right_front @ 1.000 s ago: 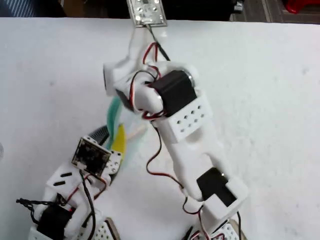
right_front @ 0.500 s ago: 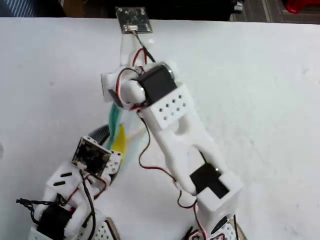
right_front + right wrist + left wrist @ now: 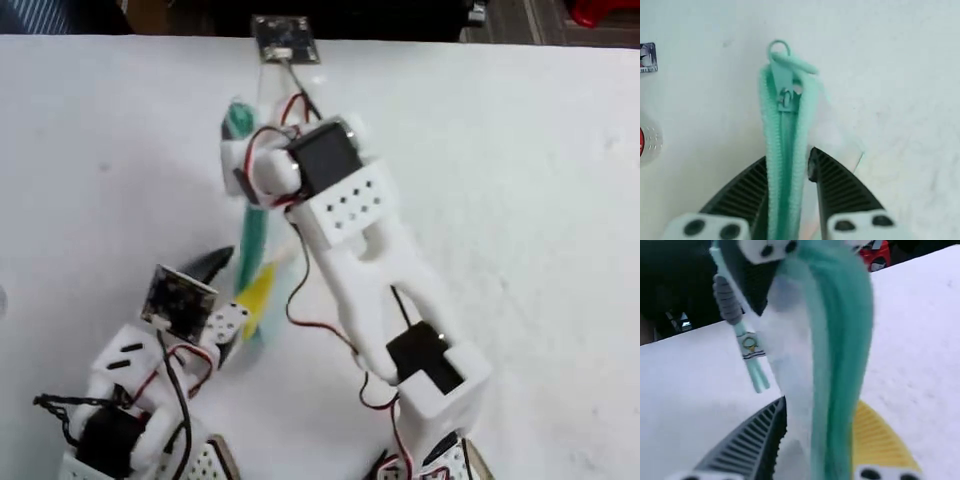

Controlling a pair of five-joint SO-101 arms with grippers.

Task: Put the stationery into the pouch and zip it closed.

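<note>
A see-through pouch (image 3: 252, 235) with a teal zipper is held off the white table between both arms. My left gripper (image 3: 242, 272), one finger black and one yellow, is open around the pouch's near end (image 3: 840, 340). Farther out, my right gripper (image 3: 787, 160) is shut on the zipper edge (image 3: 785, 150). The zipper pull (image 3: 784, 95) and its ring sit just beyond the fingertips. A teal pen (image 3: 737, 325) with a grey grip lies inside the pouch. From above, the pouch's far tip (image 3: 238, 118) pokes out past the right wrist.
The white table (image 3: 520, 180) has free room on both sides of the arms. Its far edge meets a dark strip behind. A small printed card (image 3: 646, 57) and a red round thing (image 3: 644, 140) lie on the table at the edge of the right wrist view.
The right arm moved only slightly. The left gripper shifted slightly right and opened around the near end.
</note>
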